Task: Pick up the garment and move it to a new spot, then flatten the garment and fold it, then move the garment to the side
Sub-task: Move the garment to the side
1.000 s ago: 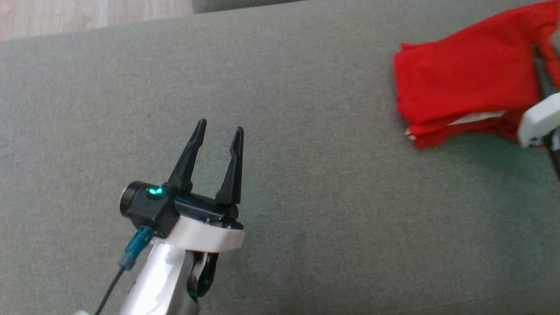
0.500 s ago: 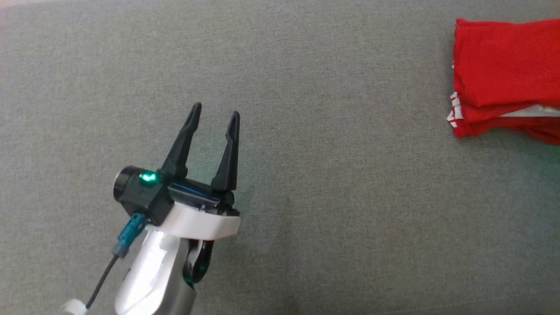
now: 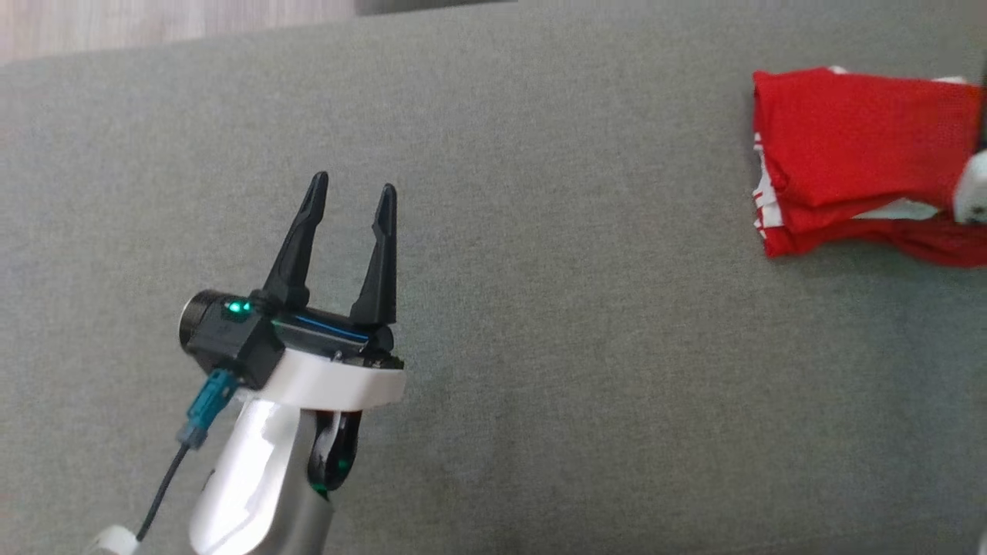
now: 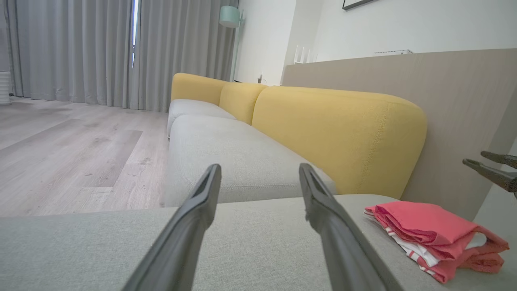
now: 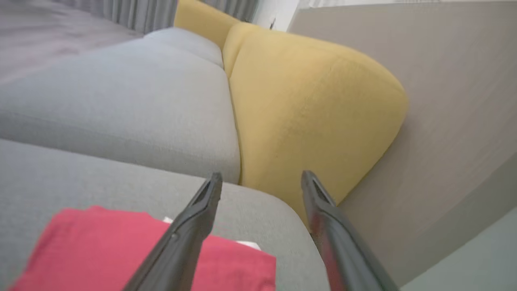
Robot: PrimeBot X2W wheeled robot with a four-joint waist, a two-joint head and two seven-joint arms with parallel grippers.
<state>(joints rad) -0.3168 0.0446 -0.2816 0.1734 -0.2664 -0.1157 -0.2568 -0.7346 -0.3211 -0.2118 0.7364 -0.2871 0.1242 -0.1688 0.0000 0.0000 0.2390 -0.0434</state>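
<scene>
From above, the head view shows the left gripper (image 3: 352, 182) over bare grey seat (image 3: 578, 347). Its two fingers stand wide apart, with nothing between them and nothing gripped. Well off to its right lies the garment (image 3: 856, 154), red and folded into a flat stack, with white striped edges showing at the side nearest the gripper. A pale bit of the right wrist (image 3: 973, 185) cuts in over the garment's far end.

The left wrist view adds height. The left gripper (image 4: 259, 166) hangs just above the seat (image 4: 250, 242) with its jaws spread, touching nothing that can be seen. The garment (image 4: 420, 222) sits ahead and to its right, its layers stacked flat on the seat. Above the cloth and clear of it, the right gripper (image 4: 473, 157) pokes in from the side, its tips apart. Beyond the fingers come a second grey cushion (image 4: 226, 149) and a yellow backrest (image 4: 335, 133), then wood floor (image 4: 60, 161) and grey curtains (image 4: 80, 48).

The right wrist view shows the right gripper (image 5: 261, 173) plainly, its fingers wide open and empty. The garment (image 5: 101, 242) lies below and to the left of them, with one finger crossing over it in this view. The backrest (image 5: 307, 105) rises ahead.
</scene>
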